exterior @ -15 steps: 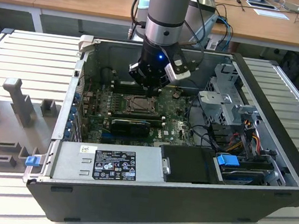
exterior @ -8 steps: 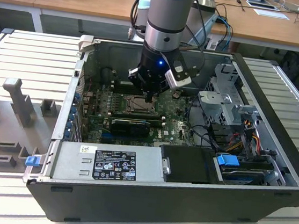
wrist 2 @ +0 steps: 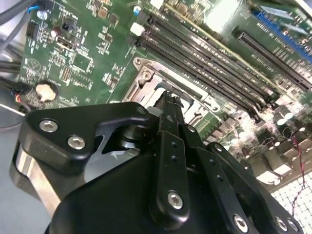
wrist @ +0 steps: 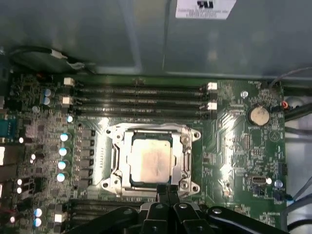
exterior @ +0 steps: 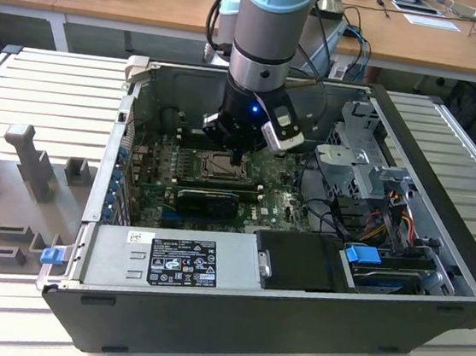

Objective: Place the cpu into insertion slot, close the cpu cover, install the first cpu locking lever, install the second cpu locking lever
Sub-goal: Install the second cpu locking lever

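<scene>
a: cpu (wrist: 151, 159) sits flat in the insertion slot (wrist: 115, 157), and the cpu cover (wrist: 186, 146) frames it, lying down over the socket in the first wrist view.

b: so which step is it?

a: my guess is the first locking lever. the claw (wrist: 167, 191) hangs at the socket's edge, fingers pressed together with nothing between them.

b: what does that move call for?

a: judging from here, a narrow tip hooking a thin lever beside the cover, then a firm press without scraping the motherboard (wrist: 239, 146).

b: and across the exterior view, left to right?

a: grey moulded fixtures (exterior: 12, 195) on the ribbed desk (exterior: 50, 88), then the open computer case (exterior: 290, 321) with its power supply (exterior: 168, 260) in front, the arm (exterior: 266, 44) reaching in, and a drive cage (exterior: 366, 150) with cables at the exterior view's right. wooden desks (exterior: 129, 2) stand behind.
</scene>
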### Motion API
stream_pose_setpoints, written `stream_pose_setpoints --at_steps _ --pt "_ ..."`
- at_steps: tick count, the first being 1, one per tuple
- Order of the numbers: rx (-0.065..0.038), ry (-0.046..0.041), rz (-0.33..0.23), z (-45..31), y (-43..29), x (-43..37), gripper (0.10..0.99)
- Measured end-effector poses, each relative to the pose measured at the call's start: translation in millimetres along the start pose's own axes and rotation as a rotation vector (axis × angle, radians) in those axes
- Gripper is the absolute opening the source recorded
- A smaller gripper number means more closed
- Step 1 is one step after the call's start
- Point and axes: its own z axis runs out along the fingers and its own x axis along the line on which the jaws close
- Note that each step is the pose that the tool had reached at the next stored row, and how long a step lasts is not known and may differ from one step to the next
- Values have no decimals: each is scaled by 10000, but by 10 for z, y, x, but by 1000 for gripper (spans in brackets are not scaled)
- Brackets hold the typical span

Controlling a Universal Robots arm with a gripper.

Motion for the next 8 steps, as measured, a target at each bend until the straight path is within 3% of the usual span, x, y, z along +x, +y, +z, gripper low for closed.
stream_pose_setpoints --at_steps 8 --pt "-2 8 0 14 -99 30 106"
